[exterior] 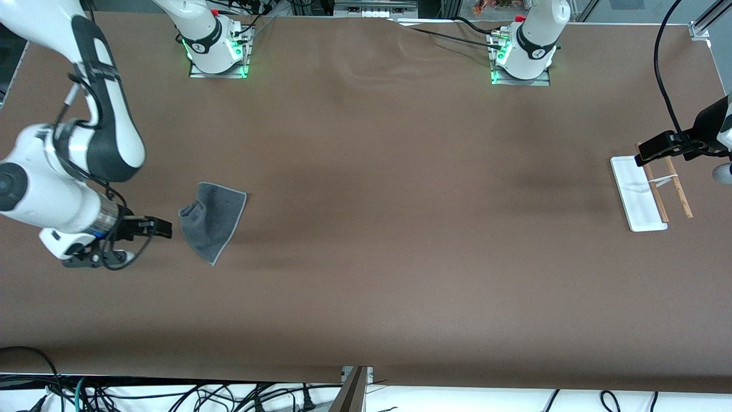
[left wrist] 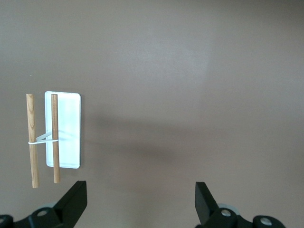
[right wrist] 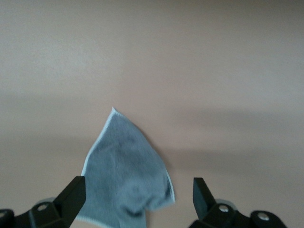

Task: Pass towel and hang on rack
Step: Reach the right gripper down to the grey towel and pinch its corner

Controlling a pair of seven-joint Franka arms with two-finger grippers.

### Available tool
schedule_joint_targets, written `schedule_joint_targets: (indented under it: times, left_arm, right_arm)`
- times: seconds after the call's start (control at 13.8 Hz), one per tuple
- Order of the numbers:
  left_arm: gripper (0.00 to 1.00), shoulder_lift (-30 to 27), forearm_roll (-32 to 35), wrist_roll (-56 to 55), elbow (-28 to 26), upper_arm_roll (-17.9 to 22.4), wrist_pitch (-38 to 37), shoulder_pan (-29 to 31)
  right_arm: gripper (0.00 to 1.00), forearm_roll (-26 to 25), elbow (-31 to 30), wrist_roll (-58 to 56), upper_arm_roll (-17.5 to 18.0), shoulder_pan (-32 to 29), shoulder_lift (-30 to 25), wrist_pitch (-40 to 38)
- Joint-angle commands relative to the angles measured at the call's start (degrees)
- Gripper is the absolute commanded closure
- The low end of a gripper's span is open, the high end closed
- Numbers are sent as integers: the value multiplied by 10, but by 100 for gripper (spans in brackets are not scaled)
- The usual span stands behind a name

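The towel (exterior: 214,220) lies on the brown table toward the right arm's end, dark grey side up with a lighter stitched edge. Its corner next to my right gripper is bunched up. My right gripper (exterior: 163,228) is open and empty, high above the table, to the side of that bunched corner. In the right wrist view the towel (right wrist: 126,166) shows between the spread fingers of the gripper (right wrist: 137,190). The rack (exterior: 646,194) stands toward the left arm's end, with a white base and two wooden rods. My left gripper (exterior: 645,152) hovers over the rods' ends, open and empty (left wrist: 140,190). The rack (left wrist: 64,128) also shows in the left wrist view.
The two arm bases (exterior: 217,51) (exterior: 523,54) stand along the table's edge farthest from the front camera. A black cable (exterior: 663,86) hangs by the left arm. Loose cables (exterior: 171,395) lie off the table's edge nearest the front camera. Bare brown table (exterior: 400,229) lies between towel and rack.
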Motion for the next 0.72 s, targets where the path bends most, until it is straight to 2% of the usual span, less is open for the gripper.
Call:
schedule_joint_targets:
  times: [0.0, 0.22, 0.65]
  left_arm:
    - [0, 9, -1, 8, 20, -1, -10, 1]
    - [0, 9, -1, 8, 20, -1, -10, 1]
    - [0, 9, -1, 8, 20, -2, -10, 1]
  right_arm:
    - [0, -3, 8, 13, 1, 22, 36, 39]
    - [0, -5, 7, 12, 1, 31, 88, 77]
    - [0, -3, 7, 11, 1, 34, 136, 164]
